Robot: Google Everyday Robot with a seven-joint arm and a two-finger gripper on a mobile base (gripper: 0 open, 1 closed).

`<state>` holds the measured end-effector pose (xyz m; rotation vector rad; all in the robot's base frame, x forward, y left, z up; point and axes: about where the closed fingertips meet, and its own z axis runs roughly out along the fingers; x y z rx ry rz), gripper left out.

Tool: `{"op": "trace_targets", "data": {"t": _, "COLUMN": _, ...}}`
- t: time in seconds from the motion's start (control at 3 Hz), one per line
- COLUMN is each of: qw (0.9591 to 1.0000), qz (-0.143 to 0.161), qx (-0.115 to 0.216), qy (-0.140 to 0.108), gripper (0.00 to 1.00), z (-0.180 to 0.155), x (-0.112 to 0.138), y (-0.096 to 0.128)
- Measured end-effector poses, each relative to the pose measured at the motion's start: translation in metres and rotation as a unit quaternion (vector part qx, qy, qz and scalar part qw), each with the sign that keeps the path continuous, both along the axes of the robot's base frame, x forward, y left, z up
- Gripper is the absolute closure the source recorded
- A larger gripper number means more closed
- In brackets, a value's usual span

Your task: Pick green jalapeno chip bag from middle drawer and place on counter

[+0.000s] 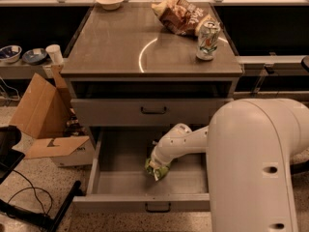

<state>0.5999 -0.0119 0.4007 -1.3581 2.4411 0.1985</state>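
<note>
In the camera view, the white arm reaches down into the open middle drawer (120, 185), and the hand (155, 164) sits low over the tray, roughly at its centre. The green jalapeno chip bag (159, 173) is directly at the tip of the hand, touching it, and lies inside the drawer. The hand has just closed on the bag. It is unclear whether the bag rests on the tray floor or hangs just above it. The drawer is already pulled out and the reach has been made, so the task appears to be at the grasping stage. The lift out of the drawer and the placing are not yet done. The worktop (116, 47) lies well above and beyond the hand, past the closed upper drawer front (120, 112). It carries a brown chip bag (181, 16) and a soda can (207, 40) up and to the right of the hand, and a bowl (110, 0) at the far edge. The bare stretch up and to the left of the hand looks the likely place for the bag.
</note>
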Motion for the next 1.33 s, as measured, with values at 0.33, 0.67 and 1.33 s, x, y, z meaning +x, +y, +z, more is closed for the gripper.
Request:
{"op": "trace_targets", "data": {"t": 0.33, "qw": 0.9997, "qz": 0.018, "qx": -0.004, "qy": -0.013, "gripper": 1.0, "z": 0.03, "x": 0.0, "y": -0.001}}
{"op": "trace_targets", "data": {"t": 0.67, "qw": 0.999, "qz": 0.04, "qx": -0.017, "qy": -0.011, "gripper": 1.0, "z": 0.081, "x": -0.033, "y": -0.016}}
{"op": "trace_targets", "data": {"t": 1.33, "qw": 0.9955, "qz": 0.068, "qx": -0.06, "qy": -0.027, "gripper": 1.0, "z": 0.235, "x": -0.108, "y": -0.052}}
